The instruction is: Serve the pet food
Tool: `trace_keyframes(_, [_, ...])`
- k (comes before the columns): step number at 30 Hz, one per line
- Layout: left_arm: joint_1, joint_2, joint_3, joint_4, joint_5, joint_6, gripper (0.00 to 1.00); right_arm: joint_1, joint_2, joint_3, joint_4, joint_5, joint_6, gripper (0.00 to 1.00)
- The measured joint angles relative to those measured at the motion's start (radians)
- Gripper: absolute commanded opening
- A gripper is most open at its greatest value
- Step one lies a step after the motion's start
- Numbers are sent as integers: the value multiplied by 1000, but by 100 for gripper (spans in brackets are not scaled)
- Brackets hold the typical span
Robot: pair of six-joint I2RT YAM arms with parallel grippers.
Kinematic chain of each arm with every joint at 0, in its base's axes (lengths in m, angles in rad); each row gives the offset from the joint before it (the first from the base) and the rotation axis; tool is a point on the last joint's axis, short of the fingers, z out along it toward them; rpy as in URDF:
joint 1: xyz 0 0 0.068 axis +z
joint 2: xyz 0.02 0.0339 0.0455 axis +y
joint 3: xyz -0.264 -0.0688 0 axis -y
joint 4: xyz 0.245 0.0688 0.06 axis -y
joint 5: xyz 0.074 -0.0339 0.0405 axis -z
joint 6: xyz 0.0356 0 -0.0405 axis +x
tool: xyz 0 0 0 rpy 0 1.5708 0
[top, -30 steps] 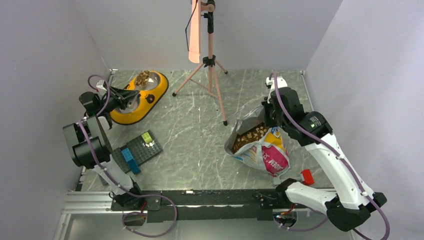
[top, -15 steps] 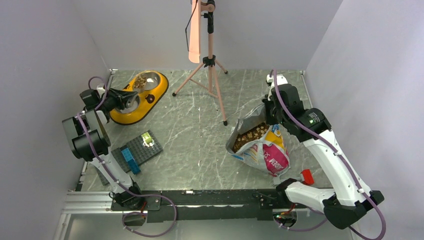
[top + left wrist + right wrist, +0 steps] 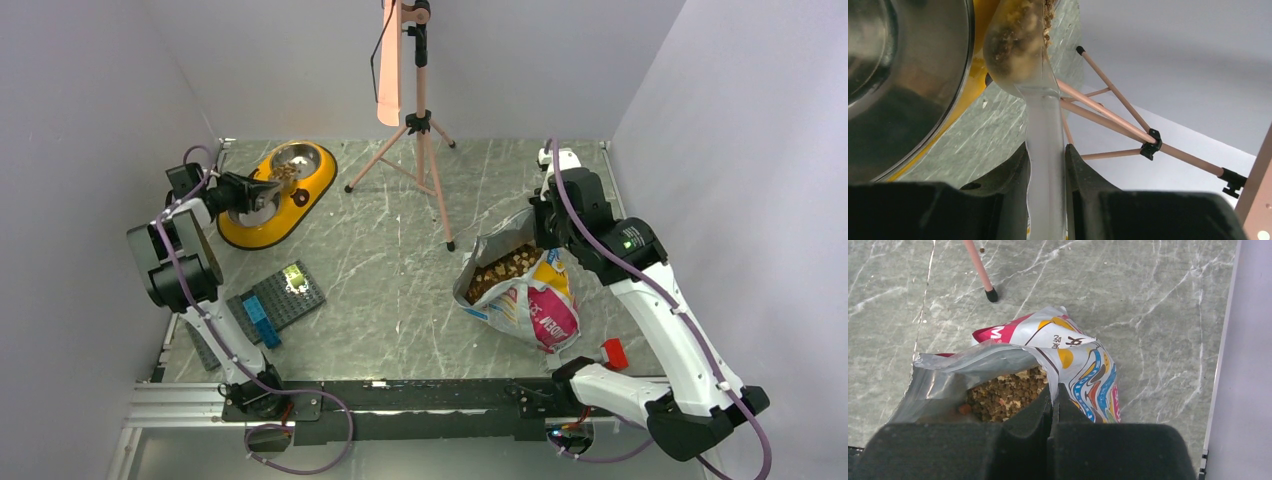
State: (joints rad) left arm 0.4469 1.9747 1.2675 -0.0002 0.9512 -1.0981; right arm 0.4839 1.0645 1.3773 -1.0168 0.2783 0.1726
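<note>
Clear plastic scoop [image 3: 1044,125], clamped in the left gripper [image 3: 1046,162], holds kibble [image 3: 1015,30] over the yellow dish [image 3: 262,236]. More fills the bag [image 3: 1088,372], its rim pinched by the closed right gripper [image 3: 1053,402]. A tripod [image 3: 423,150] stands between.

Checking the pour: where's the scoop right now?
Top view, far left: the scoop, clamped by the left gripper, hangs loaded with pet food over the yellow dish.
</note>
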Motion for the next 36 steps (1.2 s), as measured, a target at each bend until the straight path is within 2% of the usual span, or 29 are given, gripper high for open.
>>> trace_keyframes(9, [-49,40,157,-230,-64,40,0,-5,-16,0,-6,0,-6,0])
trace_keyframes(16, [-72,98,376,-499,-175,58,0,-8,-29,-2,-10,0,-6,0])
trace_keyframes(21, [-100,151,506,-629,-220,51,0,-13,-30,-2,-10,-1,-6,0])
trace_keyframes(30, [-159,313,837,-895,-293,-30,0,-24,-45,-8,-9,-1,-5,0])
trace_keyframes(36, [-169,305,834,-912,-306,-119,0,-26,-46,-10,-8,-3,-5,0])
